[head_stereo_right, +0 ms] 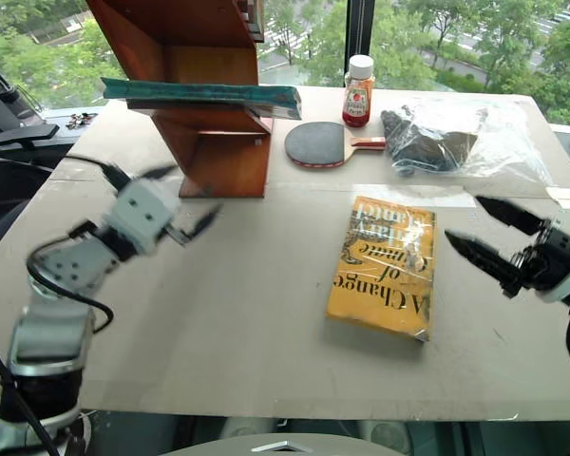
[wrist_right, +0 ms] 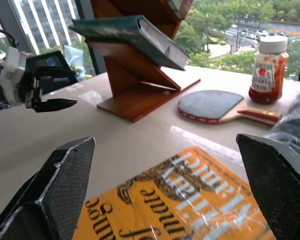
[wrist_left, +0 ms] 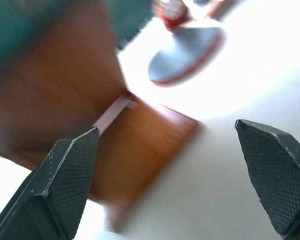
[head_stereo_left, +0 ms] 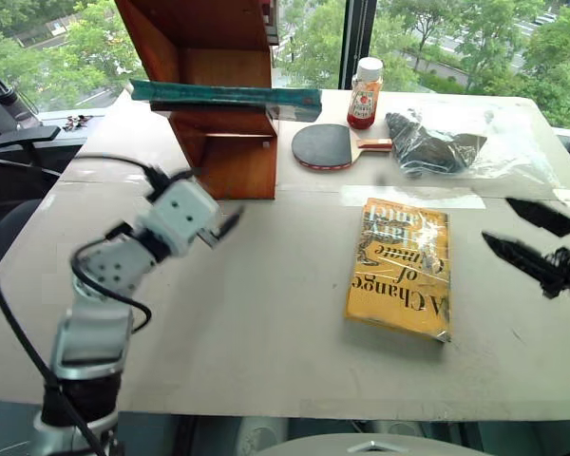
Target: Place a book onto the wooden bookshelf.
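The teal book [head_stereo_left: 223, 93] is found lying flat on the lower board of the wooden bookshelf [head_stereo_left: 230, 142], its long axis running across the shelf from left to right, with both ends overhanging the slanted side panels; the right end projects towards the table-tennis paddle [head_stereo_left: 328, 145]. By that position the placement is judged to be made, and the remaining move is judged to be a clear withdrawal. The left gripper [head_stereo_left: 230, 224] is seen low over the table [head_stereo_left: 266, 313], just in front of the shelf's foot; the book lies above and beyond its fingertips, apart from them. Its two fingers are spread wide, and nothing is held or touched between them, as the left wrist view confirms. The right gripper [head_stereo_right: 483, 234] is seen well to the right, beyond the yellow-orange book [head_stereo_left: 402, 267], with its fingers likewise spread wide and empty, pointing towards that book but not touching it. The left arm is the nearer to the shelf by a clear margin. One risk is noted: the overhanging book could be knocked if the left arm were raised close beneath it.
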You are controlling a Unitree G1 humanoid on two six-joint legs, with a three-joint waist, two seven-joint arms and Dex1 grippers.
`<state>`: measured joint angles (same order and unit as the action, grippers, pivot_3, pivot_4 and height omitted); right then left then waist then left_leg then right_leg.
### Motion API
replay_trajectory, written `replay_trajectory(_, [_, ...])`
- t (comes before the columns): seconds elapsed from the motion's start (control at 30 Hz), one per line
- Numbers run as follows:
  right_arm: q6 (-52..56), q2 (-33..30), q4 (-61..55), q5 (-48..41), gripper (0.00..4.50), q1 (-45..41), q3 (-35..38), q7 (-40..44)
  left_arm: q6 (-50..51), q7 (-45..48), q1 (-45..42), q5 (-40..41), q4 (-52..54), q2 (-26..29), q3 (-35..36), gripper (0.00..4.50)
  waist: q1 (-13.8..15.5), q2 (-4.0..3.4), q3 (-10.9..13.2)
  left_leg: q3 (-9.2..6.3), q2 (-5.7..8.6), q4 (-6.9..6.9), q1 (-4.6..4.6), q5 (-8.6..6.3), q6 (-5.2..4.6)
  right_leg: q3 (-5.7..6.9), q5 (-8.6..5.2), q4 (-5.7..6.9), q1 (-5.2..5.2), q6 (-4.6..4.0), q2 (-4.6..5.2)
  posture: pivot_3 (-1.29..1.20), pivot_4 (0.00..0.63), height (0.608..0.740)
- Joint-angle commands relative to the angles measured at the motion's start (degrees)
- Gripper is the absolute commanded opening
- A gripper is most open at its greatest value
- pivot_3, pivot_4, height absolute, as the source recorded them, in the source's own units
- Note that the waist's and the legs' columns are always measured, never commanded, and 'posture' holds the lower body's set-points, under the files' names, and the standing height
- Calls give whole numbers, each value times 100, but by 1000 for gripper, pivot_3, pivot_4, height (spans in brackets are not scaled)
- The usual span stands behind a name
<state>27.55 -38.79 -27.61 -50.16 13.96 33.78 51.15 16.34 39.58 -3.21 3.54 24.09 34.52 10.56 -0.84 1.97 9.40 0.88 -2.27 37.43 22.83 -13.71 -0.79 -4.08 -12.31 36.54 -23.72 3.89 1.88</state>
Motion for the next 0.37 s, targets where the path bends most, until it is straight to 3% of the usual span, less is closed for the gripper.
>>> replay_trajectory(0.03, [-827, 355, 168, 773, 4500, 558, -90, 175, 147, 264, 588, 797, 406, -261, -16, 4483, 3, -5, -8, 2, 0, 1, -5, 0, 0, -1, -7, 0, 4, -11, 1, 0, 150, 740])
replay_trajectory(0.23, [-2515, 589, 1520, 2176, 4500, 1102, -631, 751, 112, 249, 1480, 717, 225, -359, -502, 4483, -12, -12, -20, 19, -1, 5, -26, 0, 0, -8, -27, -1, 11, 0, 6, 0, 150, 740])
replay_trajectory(0.37, [-3007, 600, 1999, 2427, 4500, 1027, -839, 883, 36, 167, 1522, 611, 110, -377, -692, 4483, -9, -23, -33, 21, -3, 5, -32, 0, 1, -9, -27, -1, 11, 0, 7, 0, 150, 740])
